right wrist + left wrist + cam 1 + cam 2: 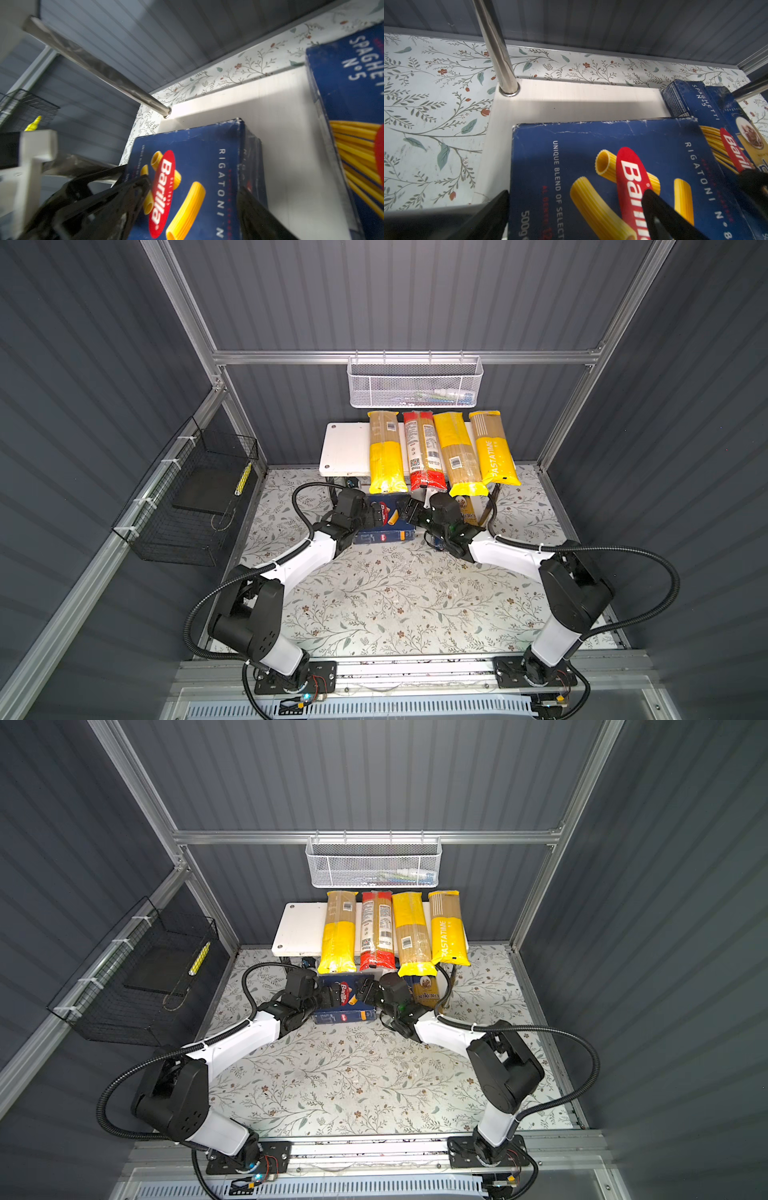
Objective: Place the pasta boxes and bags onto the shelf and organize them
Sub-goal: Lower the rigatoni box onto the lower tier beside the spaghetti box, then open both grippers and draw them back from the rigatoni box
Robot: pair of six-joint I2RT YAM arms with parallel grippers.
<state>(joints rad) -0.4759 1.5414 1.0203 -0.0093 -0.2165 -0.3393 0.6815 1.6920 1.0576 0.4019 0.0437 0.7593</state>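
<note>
The rigatoni box (386,511) lies flat on the shelf (571,99), on its low board. The spaghetti box (716,124) is at its 3 o'clock. The left gripper (376,516) is at its 9 o'clock and the right gripper (409,510) at 3, both with jaws apart. I cannot tell if they squeeze it.

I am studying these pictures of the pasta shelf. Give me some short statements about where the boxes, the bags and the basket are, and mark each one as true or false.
1. Four spaghetti bags lie on the top tier of the shelf. True.
2. The red-and-clear bag is the rightmost of them. False: the PASTATIME bag is rightmost, and the red one is second from the left.
3. The rigatoni box lies flat on the lower tier. True.
4. The white mesh basket stands on the shelf. False: it hangs on the rail above it.
5. The spaghetti box lies beside the rigatoni box. True.
</note>
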